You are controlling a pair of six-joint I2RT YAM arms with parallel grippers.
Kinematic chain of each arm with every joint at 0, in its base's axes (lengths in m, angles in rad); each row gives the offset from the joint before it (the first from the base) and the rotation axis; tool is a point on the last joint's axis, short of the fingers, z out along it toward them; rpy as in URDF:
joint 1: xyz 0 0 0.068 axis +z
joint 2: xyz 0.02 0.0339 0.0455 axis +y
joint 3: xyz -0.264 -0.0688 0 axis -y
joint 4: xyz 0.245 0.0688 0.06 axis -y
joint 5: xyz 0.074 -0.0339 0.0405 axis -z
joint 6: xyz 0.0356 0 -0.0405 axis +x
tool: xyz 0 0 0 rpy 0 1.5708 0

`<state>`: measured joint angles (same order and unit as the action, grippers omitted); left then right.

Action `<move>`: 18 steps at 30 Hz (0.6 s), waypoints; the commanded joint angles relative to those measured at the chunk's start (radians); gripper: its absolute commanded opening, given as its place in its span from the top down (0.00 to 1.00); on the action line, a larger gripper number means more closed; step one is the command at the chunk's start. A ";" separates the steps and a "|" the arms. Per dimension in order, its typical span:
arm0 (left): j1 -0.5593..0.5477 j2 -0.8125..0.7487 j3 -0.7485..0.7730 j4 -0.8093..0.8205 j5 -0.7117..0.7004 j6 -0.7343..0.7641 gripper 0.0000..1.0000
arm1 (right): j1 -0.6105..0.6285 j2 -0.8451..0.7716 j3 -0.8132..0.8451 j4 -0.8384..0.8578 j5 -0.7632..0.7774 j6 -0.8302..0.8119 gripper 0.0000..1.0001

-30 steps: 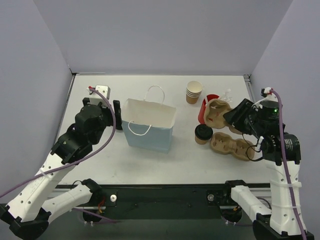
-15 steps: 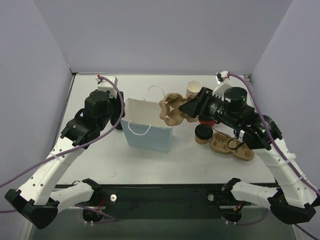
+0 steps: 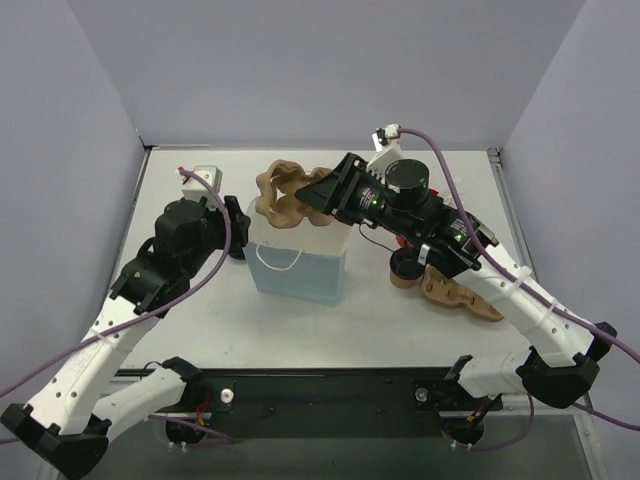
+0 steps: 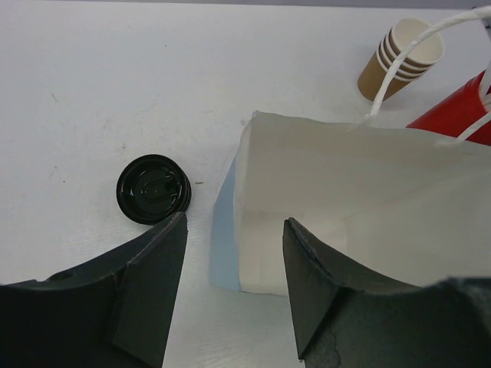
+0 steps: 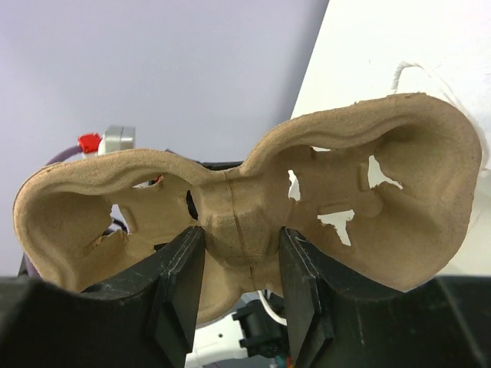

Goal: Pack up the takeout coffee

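The takeout coffee [image 3: 405,266], a short brown paper cup with a black lid, stands on the table right of the bag, under my right arm. My right gripper [image 3: 318,195] is shut on the waist of a brown pulp cup carrier [image 3: 282,193] and holds it in the air over the back left of the open white-and-blue paper bag [image 3: 300,275]. The carrier fills the right wrist view [image 5: 238,207] between the jaws of that gripper [image 5: 239,268]. My left gripper [image 3: 235,228] is open, its jaws either side of the bag's left corner [image 4: 230,230].
A second pulp carrier [image 3: 460,292] lies on the table right of the coffee. In the left wrist view, a loose black lid [image 4: 153,188] lies left of the bag; a stack of lidless brown cups [image 4: 403,57] and a red cup [image 4: 456,111] stand beyond it.
My right arm has lifted one carrier off the right side and swung it left to above the bag. My left gripper has shifted slightly by the bag's left edge.
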<state>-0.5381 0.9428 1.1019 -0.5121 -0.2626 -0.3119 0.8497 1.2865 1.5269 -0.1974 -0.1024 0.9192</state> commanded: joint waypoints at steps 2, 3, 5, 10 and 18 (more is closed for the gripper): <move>0.010 -0.113 0.036 -0.032 -0.030 -0.148 0.36 | 0.032 0.020 0.105 -0.002 0.131 0.144 0.65; 0.010 -0.130 0.036 -0.049 -0.068 -0.164 0.35 | 0.037 0.013 0.102 -0.011 0.147 0.153 0.65; 0.010 -0.174 0.039 -0.089 -0.118 -0.214 0.33 | 0.037 0.011 0.098 -0.057 0.185 0.175 0.65; 0.010 -0.225 0.009 -0.077 -0.176 -0.208 0.32 | 0.037 0.017 0.059 -0.100 0.217 0.204 0.65; 0.000 -0.174 0.067 -0.106 -0.199 -0.211 0.32 | 0.037 0.115 0.081 -0.106 0.184 0.262 0.64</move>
<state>-0.5343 0.7429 1.1164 -0.6098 -0.4252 -0.5144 0.8806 1.3453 1.5833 -0.3122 0.0807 1.1305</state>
